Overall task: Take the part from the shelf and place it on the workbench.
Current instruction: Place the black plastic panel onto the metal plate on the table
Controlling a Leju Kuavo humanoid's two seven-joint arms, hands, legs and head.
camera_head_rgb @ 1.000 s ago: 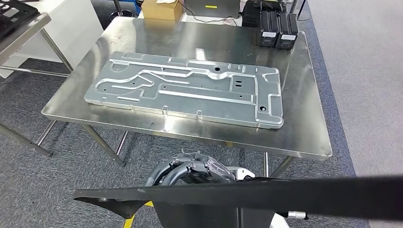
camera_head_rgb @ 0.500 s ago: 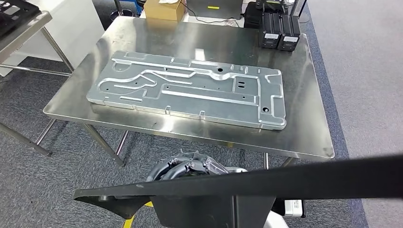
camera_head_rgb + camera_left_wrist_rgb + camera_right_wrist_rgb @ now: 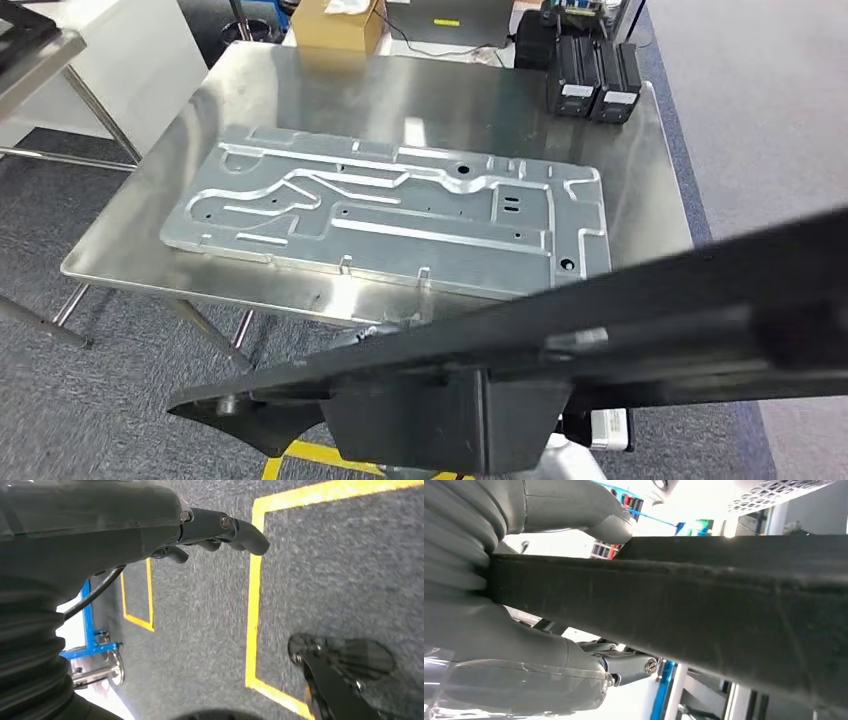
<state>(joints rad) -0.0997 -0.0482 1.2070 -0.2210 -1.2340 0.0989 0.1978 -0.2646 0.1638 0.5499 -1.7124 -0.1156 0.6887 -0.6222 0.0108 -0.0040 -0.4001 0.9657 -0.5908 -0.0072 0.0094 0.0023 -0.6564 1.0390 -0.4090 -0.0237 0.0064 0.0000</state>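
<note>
A long black flat part crosses the bottom of the head view in front of me. It is tilted, with its right end higher than its left. In the right wrist view my right hand grips the black part, thumb on one face and fingers on the other. The steel workbench stands just beyond the part. My left hand hangs over the grey carpet, its fingers loosely bent and holding nothing.
A large silver stamped panel covers most of the workbench's middle. Two black boxes stand at its far right corner and a cardboard box behind it. Another table edge is at the far left. Yellow tape marks the floor.
The black part's right end has risen, so it now slants steeply and hides the hand under it. The whole picture has shifted a little as the camera moved toward the workbench.
</note>
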